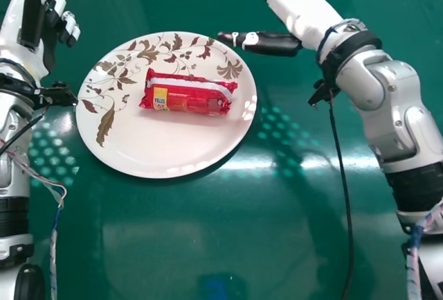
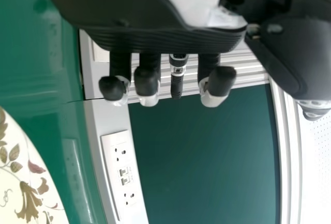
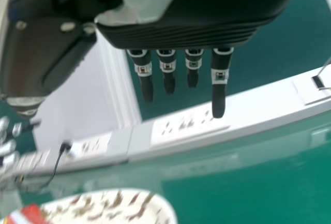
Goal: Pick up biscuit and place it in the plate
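A red biscuit packet [image 1: 188, 94] lies flat on the white, leaf-patterned plate [image 1: 159, 154], inside its rim. My right hand [image 1: 291, 9] is held above the table to the right of the plate, its thumb pointing toward the rim; in the right wrist view the same hand [image 3: 207, 12] has straight fingers and holds nothing. Part of the packet [image 3: 28, 214] and plate [image 3: 116, 208] show there too. At the far left, beyond the plate's edge, is my left hand [image 1: 52, 12]. The left wrist view shows that hand [image 2: 155, 14] empty, with loosely bent fingers, and the plate [image 2: 23, 177].
The plate stands on a glossy green table [image 1: 166, 244]. A dark cable [image 1: 340, 175] hangs from the right wrist down across the table area. Beyond the table edge run white socket strips [image 2: 124, 172], with a green panel [image 2: 207, 157] behind.
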Robot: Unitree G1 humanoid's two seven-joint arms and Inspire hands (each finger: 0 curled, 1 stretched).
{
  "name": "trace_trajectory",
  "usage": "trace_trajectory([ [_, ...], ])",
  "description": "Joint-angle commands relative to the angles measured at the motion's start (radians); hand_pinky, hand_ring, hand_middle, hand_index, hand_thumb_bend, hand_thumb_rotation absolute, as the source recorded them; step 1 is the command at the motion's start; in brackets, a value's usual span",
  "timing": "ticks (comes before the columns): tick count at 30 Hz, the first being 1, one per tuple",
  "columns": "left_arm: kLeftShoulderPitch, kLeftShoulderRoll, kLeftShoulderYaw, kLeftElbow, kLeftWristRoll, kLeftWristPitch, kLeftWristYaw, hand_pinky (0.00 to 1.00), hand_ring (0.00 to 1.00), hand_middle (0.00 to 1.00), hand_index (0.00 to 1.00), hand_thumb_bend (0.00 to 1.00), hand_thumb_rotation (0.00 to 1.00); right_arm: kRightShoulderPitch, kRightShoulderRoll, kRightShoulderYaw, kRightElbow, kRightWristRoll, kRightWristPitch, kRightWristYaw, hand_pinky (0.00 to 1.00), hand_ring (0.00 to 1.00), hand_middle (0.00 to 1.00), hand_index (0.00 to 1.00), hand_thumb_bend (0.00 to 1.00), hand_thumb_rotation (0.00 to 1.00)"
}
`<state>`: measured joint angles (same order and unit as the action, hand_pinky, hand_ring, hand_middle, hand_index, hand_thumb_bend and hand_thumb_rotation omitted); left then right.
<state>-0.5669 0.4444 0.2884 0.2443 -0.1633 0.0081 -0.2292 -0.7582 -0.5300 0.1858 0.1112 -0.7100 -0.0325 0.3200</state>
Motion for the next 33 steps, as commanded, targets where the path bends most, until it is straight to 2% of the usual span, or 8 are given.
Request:
trace_trajectory([
  [1, 0.016, -0.007, -0.010, 0.023, 0.007, -0.027, -0.003, 0.00, 0.00, 1.00, 0.00, 0.98, 1.00, 0.051, 0.000, -0.035, -0.042, 0.023, 0.021, -0.038, 0.67, 0.87, 0.98, 0.92, 0.95, 0.58],
  [7, 0.010, -0.016, -0.009, 0.074, -0.006, -0.051, -0.024, 0.00, 0.00, 1.00, 0.00, 1.00, 1.00, 0.153, 0.034, -0.115, -0.141, 0.058, 0.100, -0.128, 0.65, 0.86, 0.97, 0.90, 0.90, 0.55],
  [11, -0.004, -0.021, -0.005, 0.123, -0.018, -0.079, -0.038, 0.00, 0.00, 0.84, 0.00, 0.97, 1.00, 0.216, 0.046, -0.154, -0.204, 0.067, 0.142, -0.168, 0.71, 0.89, 0.96, 0.89, 0.84, 0.57],
  [17, -0.029, -0.025, -0.008, 0.206, -0.014, -0.125, -0.037, 0.00, 0.00, 0.85, 0.00, 1.00, 1.00, 0.277, 0.090, -0.204, -0.255, 0.110, 0.191, -0.227, 0.76, 0.89, 0.95, 0.88, 0.73, 0.55],
  [24, -0.030, -0.027, -0.005, 0.243, -0.018, -0.156, -0.041, 0.00, 0.00, 0.81, 0.00, 0.98, 1.00, 0.318, 0.106, -0.240, -0.317, 0.121, 0.245, -0.263, 0.69, 0.83, 0.89, 0.85, 0.69, 0.53],
  [26, -0.027, -0.030, -0.003, 0.243, -0.021, -0.148, -0.036, 0.00, 0.00, 0.72, 0.00, 1.00, 1.00, 0.342, 0.119, -0.262, -0.350, 0.157, 0.256, -0.261, 0.71, 0.83, 0.89, 0.85, 0.67, 0.53],
  [28, -0.027, -0.031, -0.004, 0.248, -0.021, -0.152, -0.037, 0.00, 0.00, 0.73, 0.00, 1.00, 1.00, 0.367, 0.129, -0.279, -0.384, 0.189, 0.268, -0.254, 0.74, 0.86, 0.90, 0.87, 0.64, 0.50],
  [33, -0.036, -0.036, -0.008, 0.265, -0.018, -0.167, -0.038, 0.00, 0.00, 0.76, 0.00, 1.00, 1.00, 0.410, 0.115, -0.288, -0.437, 0.190, 0.267, -0.263, 0.69, 0.82, 0.86, 0.84, 0.59, 0.43],
])
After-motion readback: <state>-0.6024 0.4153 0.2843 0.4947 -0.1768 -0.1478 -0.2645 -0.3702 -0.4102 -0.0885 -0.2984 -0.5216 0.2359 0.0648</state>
